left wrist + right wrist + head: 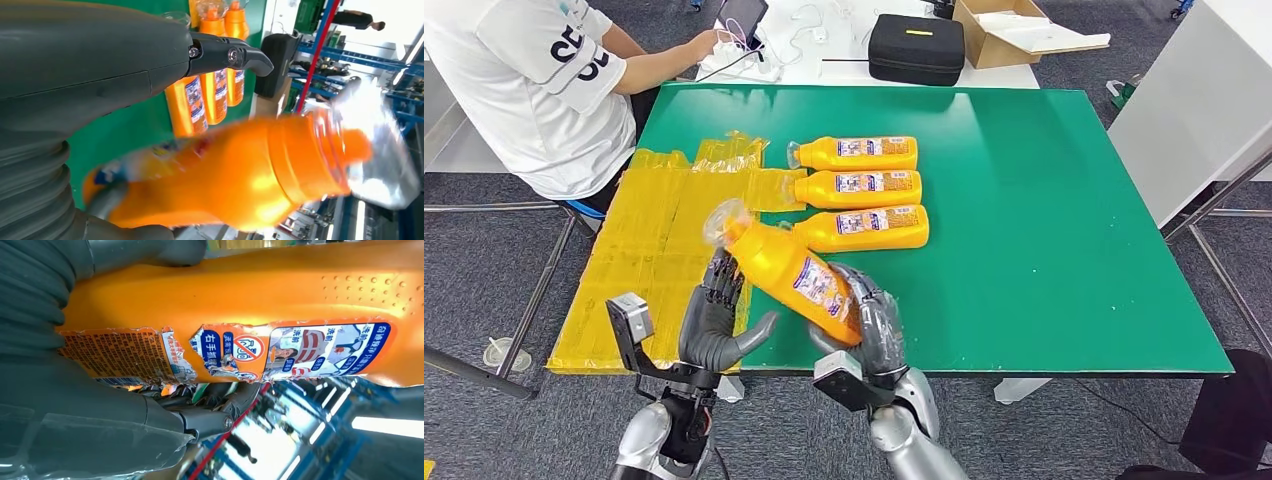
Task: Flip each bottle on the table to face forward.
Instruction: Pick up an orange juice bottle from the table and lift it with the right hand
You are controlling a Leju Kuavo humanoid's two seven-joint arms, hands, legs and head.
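An orange bottle (pixel 792 272) with a torn label and a clear plastic wrap over its cap hangs above the table's near edge, tilted, cap toward the far left. My right hand (pixel 869 325) grips its base end; the bottle (pixel 260 295) runs across the right wrist view. My left hand (pixel 719 320) is beside the bottle's neck end with fingers spread, holding nothing; in its wrist view the bottle (pixel 240 175) passes blurred under the fingers (pixel 235 55). Three more orange bottles (pixel 864 153) (pixel 864 188) (pixel 869 228) lie side by side on the green table (pixel 1044 220), labels up.
Yellow plastic sheets (pixel 659 240) cover the table's left part and hang over its edge. A person in a white shirt (pixel 534 80) sits at the far left corner. A black case (pixel 916 45) and a cardboard box (pixel 1014 30) stand on the white table behind.
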